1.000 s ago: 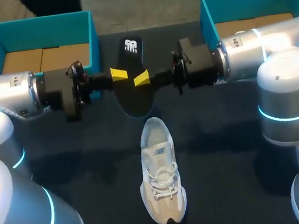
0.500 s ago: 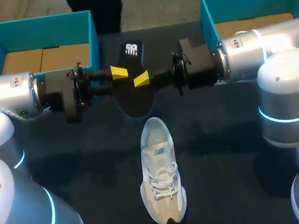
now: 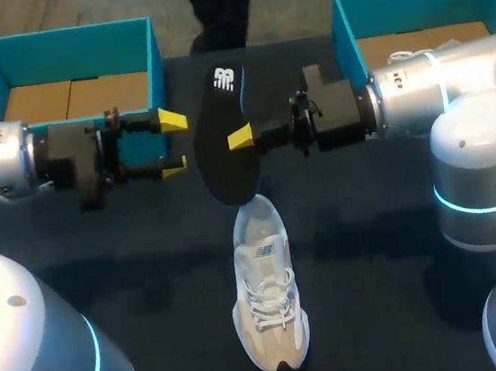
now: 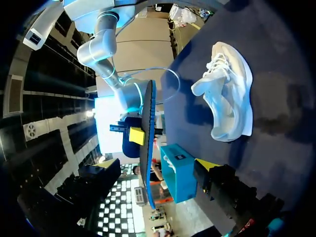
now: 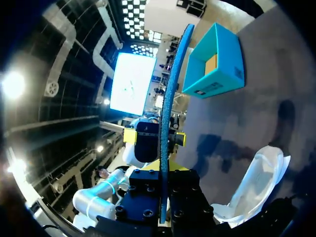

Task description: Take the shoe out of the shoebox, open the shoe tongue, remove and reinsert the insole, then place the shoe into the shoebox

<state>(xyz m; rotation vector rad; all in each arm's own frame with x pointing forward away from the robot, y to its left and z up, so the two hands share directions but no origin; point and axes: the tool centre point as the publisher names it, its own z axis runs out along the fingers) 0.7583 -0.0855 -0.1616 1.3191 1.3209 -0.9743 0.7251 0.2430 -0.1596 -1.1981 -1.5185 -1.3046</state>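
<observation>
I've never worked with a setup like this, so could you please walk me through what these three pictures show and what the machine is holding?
This is a robot with two arms at a dark table. The head view looks down from above and behind it. Each round picture comes from a camera on one arm's wrist, looking out along its fingers. A white shoe sits on the table, laces up. At the far side stand a teal left shoebox and right shoebox. The right gripper is shut on a black insole and holds it up above the table; both wrist views see it edge-on. The left gripper is open beside the insole, not touching it.
</observation>
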